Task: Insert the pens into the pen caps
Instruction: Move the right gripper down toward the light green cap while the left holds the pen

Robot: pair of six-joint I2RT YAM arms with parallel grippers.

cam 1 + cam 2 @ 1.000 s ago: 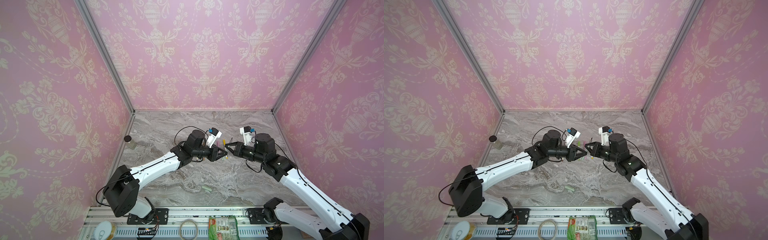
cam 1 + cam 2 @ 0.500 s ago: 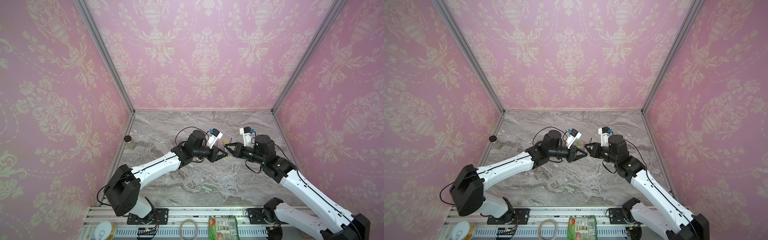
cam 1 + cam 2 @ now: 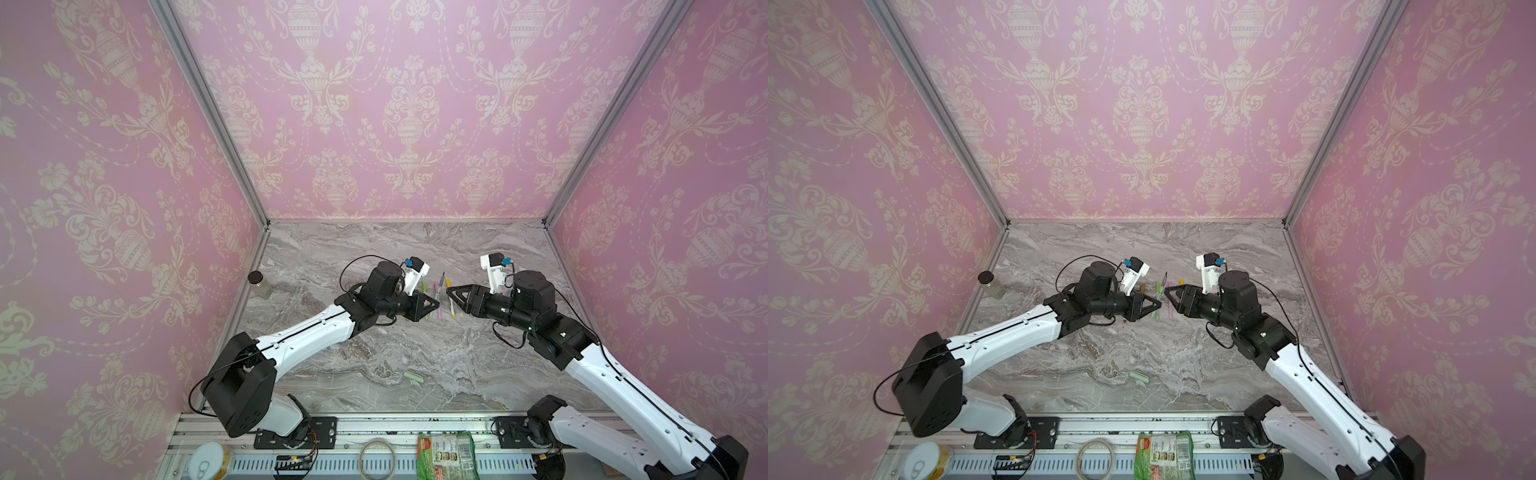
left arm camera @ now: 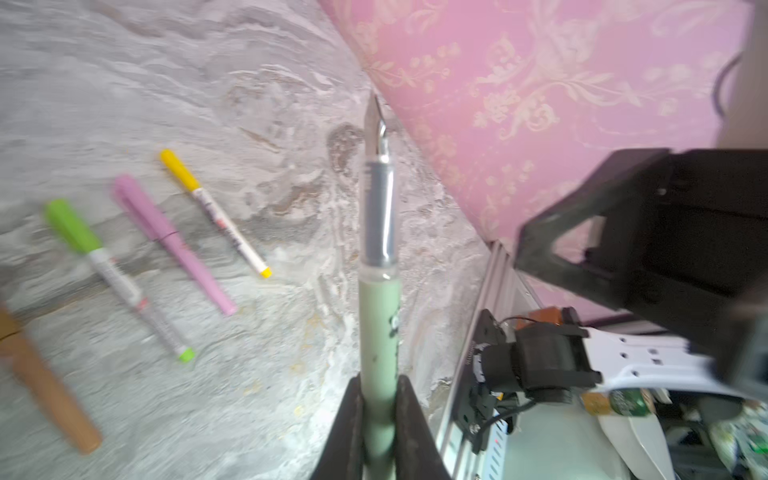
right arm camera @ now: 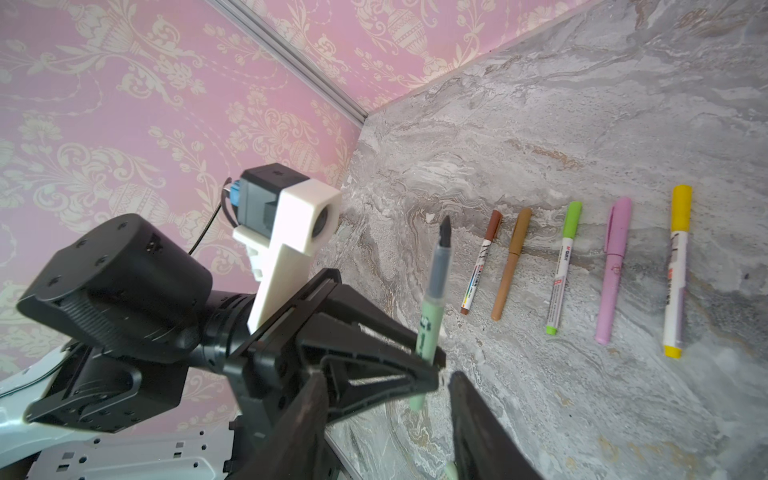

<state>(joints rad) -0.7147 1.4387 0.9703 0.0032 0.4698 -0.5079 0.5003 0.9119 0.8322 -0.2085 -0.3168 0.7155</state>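
Clamped tight with the left gripper [image 4: 380, 388] low on the sage-green pen [image 4: 378, 316], dark nib bare. Held off the table [image 5: 582, 104], close to the pink pen [image 5: 613, 270]. Faced tip to tip by the right gripper [image 3: 451, 291], jaws spread wide, gripping nothing. Spotted flat alongside the pink pen: yellow-capped pen [image 5: 677, 270], green-capped pen [image 5: 563, 270], tan pen [image 5: 511, 266], brown-capped pen [image 5: 482, 266]. Spotted well apart from the pink pen, toward the arm bases: a pale green cap [image 3: 413, 378].

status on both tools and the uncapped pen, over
Left tool shut on sage green pen, nib bare. Right tool open, empty, close beside it. Pale green cap loose on table, toward front. Five capped pens lie below; nothing blocking.
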